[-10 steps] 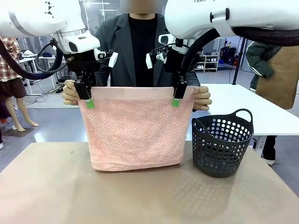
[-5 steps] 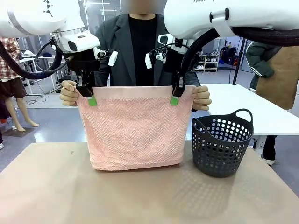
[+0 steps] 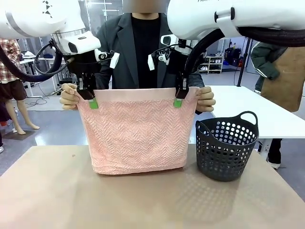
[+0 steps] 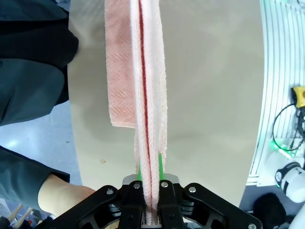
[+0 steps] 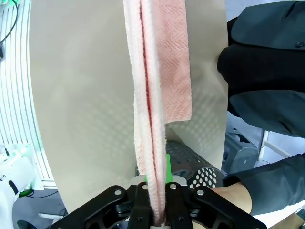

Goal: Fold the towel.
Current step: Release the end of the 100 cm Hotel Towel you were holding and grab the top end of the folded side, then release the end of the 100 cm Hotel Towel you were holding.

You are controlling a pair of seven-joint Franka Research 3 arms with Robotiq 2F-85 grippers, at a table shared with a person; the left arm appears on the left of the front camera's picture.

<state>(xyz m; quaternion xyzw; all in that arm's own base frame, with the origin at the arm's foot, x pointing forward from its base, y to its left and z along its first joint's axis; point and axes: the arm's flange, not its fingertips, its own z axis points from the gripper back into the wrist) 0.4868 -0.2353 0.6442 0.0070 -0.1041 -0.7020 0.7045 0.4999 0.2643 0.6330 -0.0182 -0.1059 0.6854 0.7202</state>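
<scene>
Left of centre, the left gripper (image 3: 92, 101) is pinched shut on the top band of the salmon-pink towel (image 3: 136, 136), beside a person's hand (image 3: 70, 95). The towel hangs mid-frame, lower edge on the table (image 3: 47, 191). The right gripper (image 3: 177, 101) clamps the band likewise. Both should probably travel together, level and taut, clear of the basket (image 3: 228, 148) at right.

Salmon-pink terry cloth towel (image 3: 133, 136), rough herringbone weave (a smoother plain band runs along its top edge). Dark grey plastic basket (image 3: 226, 150), matt and perforated. Beige table (image 3: 143, 200), matt, faintly dotted texture. Glossy white casing on the right arm (image 3: 205, 16).
</scene>
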